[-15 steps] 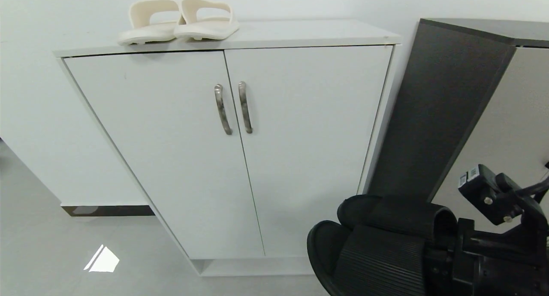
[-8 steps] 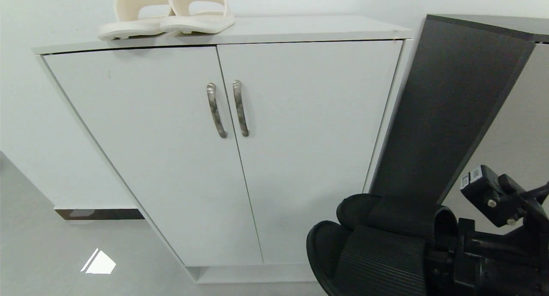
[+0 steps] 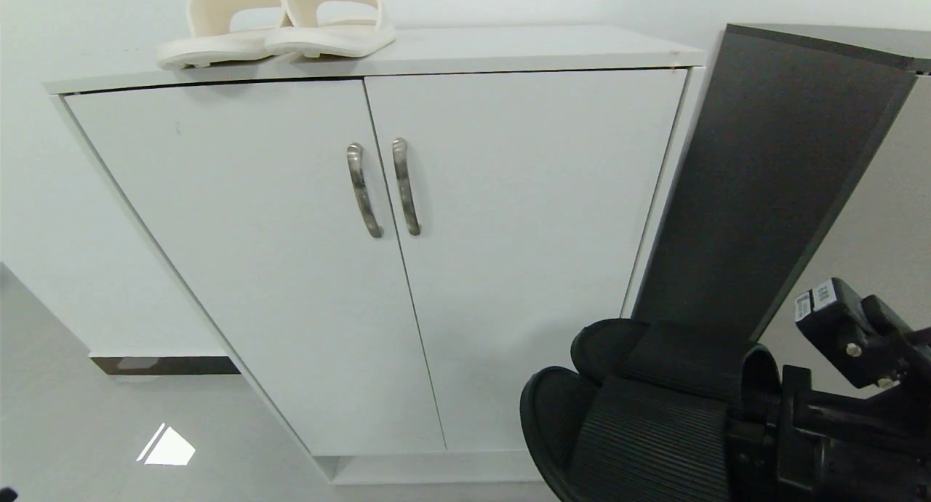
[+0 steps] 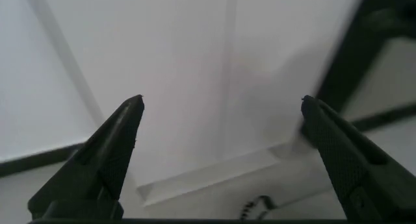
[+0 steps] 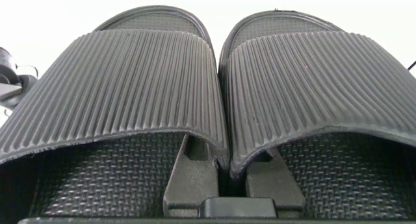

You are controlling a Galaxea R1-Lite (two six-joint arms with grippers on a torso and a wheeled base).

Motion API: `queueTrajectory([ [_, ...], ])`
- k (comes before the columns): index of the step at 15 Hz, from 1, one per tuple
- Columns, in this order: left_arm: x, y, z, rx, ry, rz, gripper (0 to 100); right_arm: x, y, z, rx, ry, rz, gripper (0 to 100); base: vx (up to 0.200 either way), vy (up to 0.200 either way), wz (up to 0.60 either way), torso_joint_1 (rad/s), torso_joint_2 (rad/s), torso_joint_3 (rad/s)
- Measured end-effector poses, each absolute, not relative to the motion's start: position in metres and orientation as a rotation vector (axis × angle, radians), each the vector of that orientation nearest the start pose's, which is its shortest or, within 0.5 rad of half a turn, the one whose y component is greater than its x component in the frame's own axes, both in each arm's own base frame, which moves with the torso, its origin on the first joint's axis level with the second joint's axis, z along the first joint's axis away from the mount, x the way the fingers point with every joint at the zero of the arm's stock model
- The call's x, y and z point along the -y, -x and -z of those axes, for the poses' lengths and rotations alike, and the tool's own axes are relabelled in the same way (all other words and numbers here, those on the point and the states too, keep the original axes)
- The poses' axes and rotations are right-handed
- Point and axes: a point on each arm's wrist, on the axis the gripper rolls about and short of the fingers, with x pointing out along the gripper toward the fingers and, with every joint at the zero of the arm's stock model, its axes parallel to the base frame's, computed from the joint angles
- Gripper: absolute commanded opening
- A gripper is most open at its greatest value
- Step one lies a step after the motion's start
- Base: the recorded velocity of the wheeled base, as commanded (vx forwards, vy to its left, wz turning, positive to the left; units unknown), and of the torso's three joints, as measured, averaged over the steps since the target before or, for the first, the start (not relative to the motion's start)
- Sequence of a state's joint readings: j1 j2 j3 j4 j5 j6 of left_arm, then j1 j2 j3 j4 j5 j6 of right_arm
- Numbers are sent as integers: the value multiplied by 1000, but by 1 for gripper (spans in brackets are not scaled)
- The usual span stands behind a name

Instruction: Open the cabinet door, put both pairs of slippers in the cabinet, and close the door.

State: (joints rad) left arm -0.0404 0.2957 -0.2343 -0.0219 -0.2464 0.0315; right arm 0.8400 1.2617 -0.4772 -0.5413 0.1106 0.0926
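A white cabinet [image 3: 509,233] stands with both doors closed, its two metal handles [image 3: 405,185] side by side at the middle. A cream pair of slippers [image 3: 280,23] sits on the cabinet's top, near its left end. The right gripper [image 5: 229,172] clamps a black pair of slippers [image 3: 654,407] in front of the cabinet's lower right corner. The left gripper [image 4: 221,104] hangs open, facing the cabinet's base.

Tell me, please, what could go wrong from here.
The right end effector holds the black slippers, so only the open left end effector can pull; the two handles sit close together, so it may catch both. The cream slippers overhang the cabinet's top edge and could be knocked off.
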Motion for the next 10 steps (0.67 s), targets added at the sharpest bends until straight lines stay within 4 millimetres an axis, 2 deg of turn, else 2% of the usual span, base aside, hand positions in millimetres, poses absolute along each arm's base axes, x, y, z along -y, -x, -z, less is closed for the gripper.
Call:
queueTrajectory([
  [3, 14, -32, -218, -66, -4, 593, 100, -139, -122, -190, -282, 3, -933, 0, 0, 0, 0, 0, 0, 0],
  [5, 23, -63, -252, -88, 10, 773, 100, -139, -122, -190, -283, 3, -932, 0, 0, 0, 0, 0, 0, 0],
  [7, 37, -93, -273, -102, 20, 948, 100, -139, -122, -190, -284, 1, -931, 0, 0, 0, 0, 0, 0, 0],
  [10, 59, -131, -288, -103, 121, 1114, 100, -139, -122, -190, -283, 1, -930, 0, 0, 0, 0, 0, 0, 0],
])
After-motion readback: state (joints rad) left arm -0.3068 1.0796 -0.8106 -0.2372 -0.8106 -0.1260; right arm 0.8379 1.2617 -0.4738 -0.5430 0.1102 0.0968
